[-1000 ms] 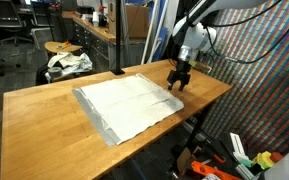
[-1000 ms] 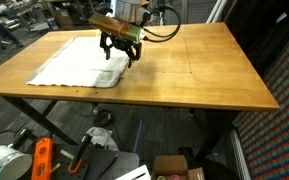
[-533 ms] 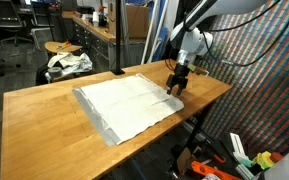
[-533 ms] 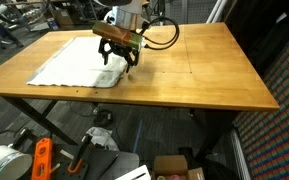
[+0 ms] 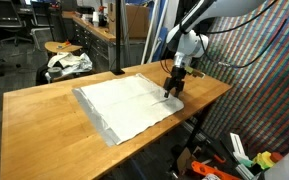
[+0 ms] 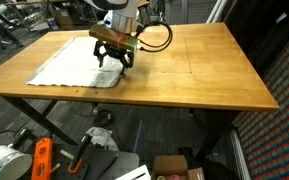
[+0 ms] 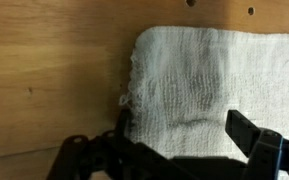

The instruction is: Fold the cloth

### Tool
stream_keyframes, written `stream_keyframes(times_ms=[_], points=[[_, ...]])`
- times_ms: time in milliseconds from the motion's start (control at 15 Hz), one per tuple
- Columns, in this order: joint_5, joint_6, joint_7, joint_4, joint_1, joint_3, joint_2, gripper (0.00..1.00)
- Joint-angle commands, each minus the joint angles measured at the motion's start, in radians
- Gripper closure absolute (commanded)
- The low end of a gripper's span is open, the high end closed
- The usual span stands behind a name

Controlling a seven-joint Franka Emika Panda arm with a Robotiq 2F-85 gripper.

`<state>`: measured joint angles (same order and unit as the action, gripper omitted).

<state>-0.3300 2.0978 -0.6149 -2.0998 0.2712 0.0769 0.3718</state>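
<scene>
We see the gripper poised low over the wooden table. Its jaws are spread wide and there is nothing between them. The cloth lies flat on the tabletop. One of its corners sits right beneath the gripper, and the rest of the sheet spreads away from it across the wood.

In an exterior view the gripper points down at that same end of the cloth. A long stretch of bare table runs off on its other side.

From the wrist view we look past the gripper onto the cloth, whose coarse white weave fills the space between and ahead of the fingers. One finger stands over the fabric. The other is at the cloth's frayed side edge, with plain table just beyond it. The rounded corner of the cloth lies a little ahead of the fingertips. We cannot tell whether the fingertips touch the fabric or hover just above it.

Well away from the gripper, past the cloth's far end and off the table, sits a bundle of white-and-dark fabric.
</scene>
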Motion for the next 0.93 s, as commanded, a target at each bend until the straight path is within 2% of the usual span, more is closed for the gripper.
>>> stream_keyframes(times_ms=[0, 533, 733, 867], points=[[0.008, -0.036, -0.023, 0.02, 0.004, -0.019, 0.01, 0.31], [-0.016, -0.046, -0.01, 0.039, 0.002, -0.032, 0.02, 0.93], [-0.023, -0.007, 0.013, 0.037, -0.009, -0.035, -0.002, 1.0], [-0.013, 0.013, 0.033, 0.039, -0.021, -0.037, -0.013, 0.97]])
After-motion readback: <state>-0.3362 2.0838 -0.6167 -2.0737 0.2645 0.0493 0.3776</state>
